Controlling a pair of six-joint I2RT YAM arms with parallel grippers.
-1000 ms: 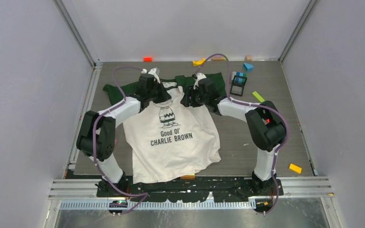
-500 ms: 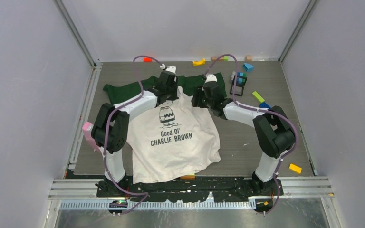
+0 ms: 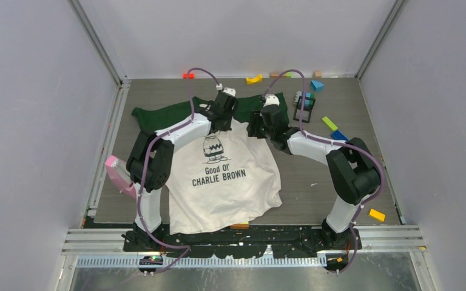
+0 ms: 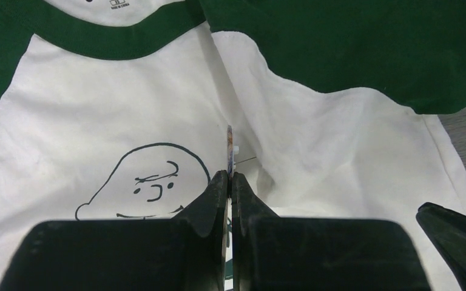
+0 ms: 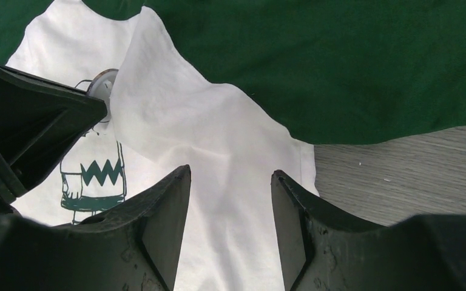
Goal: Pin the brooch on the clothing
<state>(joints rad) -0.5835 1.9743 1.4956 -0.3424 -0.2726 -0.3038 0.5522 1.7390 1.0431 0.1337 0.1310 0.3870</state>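
The clothing (image 3: 224, 182) lies flat on the table, a white T-shirt with green sleeves and a cartoon print. My left gripper (image 4: 230, 176) is shut on the brooch (image 4: 229, 144), a thin disc seen edge-on with its pin pointing at the white cloth beside a fold, right of the cartoon head. In the top view the left gripper (image 3: 221, 121) is just below the collar. The right wrist view shows the brooch (image 5: 101, 82) at the left gripper's tip. My right gripper (image 5: 230, 173) is open and empty over the shirt's right shoulder (image 5: 218, 145), close beside the left gripper in the top view (image 3: 254, 127).
Toy blocks lie along the back: red (image 3: 188, 75), yellow (image 3: 253, 79), blue (image 3: 317, 85). A black frame with blocks (image 3: 304, 107) and a green block (image 3: 329, 123) lie right of the shirt. An orange block (image 3: 376, 214) is front right. A pink object (image 3: 119, 173) lies left.
The left gripper has moved slightly right at the shirt's upper middle, still shut on the brooch. The right gripper has shifted slightly right.
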